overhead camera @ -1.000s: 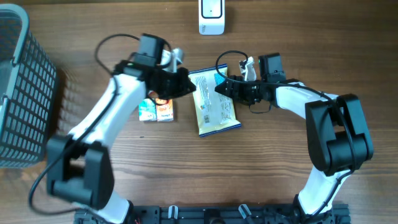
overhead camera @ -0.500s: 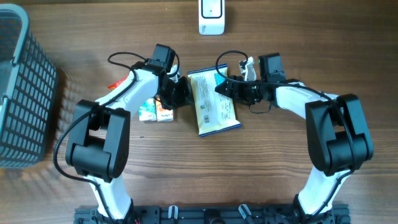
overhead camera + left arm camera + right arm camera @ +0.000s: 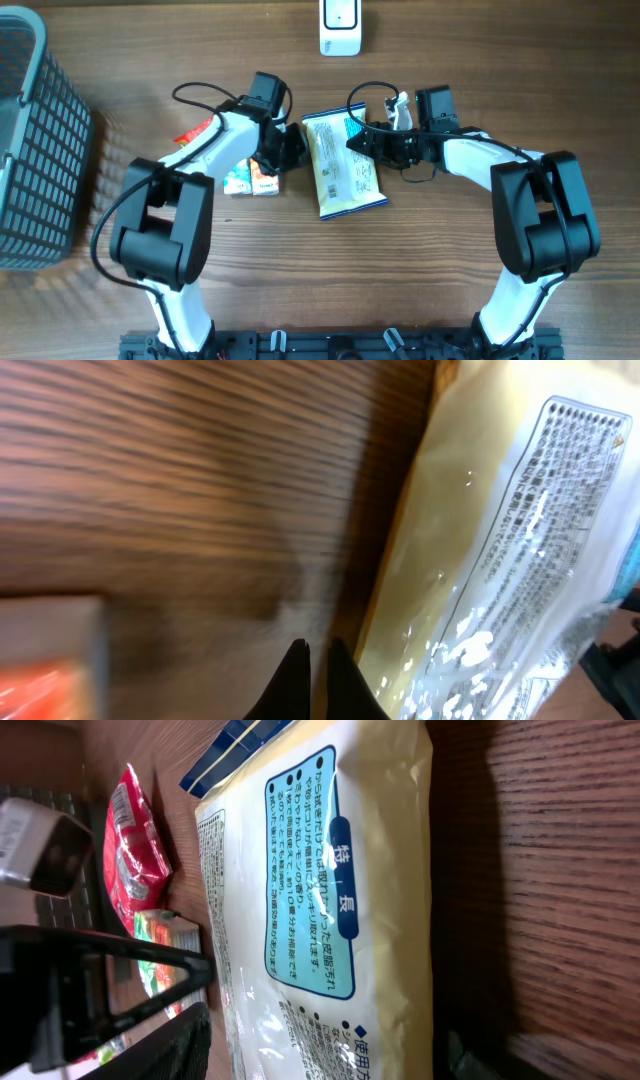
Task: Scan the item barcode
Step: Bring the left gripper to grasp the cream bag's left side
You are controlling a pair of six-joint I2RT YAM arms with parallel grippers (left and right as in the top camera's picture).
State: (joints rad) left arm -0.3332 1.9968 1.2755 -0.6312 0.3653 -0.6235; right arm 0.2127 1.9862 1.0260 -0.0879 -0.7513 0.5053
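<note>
The item, a pale yellow pouch (image 3: 345, 170) with printed text, lies flat at the table's middle. A small barcode shows on its upper face. My left gripper (image 3: 292, 150) is shut and empty, low over the wood just off the pouch's left edge; in the left wrist view its tips (image 3: 315, 652) sit beside the pouch (image 3: 500, 560). My right gripper (image 3: 358, 142) straddles the pouch's upper right edge. In the right wrist view the pouch (image 3: 320, 870) fills the space between the open jaws (image 3: 330, 1050), with small gaps on both sides. A white scanner (image 3: 340, 27) stands at the far edge.
A grey mesh basket (image 3: 35, 140) stands at the left edge. Two small cartons (image 3: 250, 178) lie just left of the pouch under the left arm. A red packet (image 3: 195, 132) lies beyond them; it also shows in the right wrist view as the red packet (image 3: 140, 820).
The left arm has swung round and its shut gripper has come down beside the pouch's left edge. The right jaws have narrowed slightly around the pouch, which has not moved.
</note>
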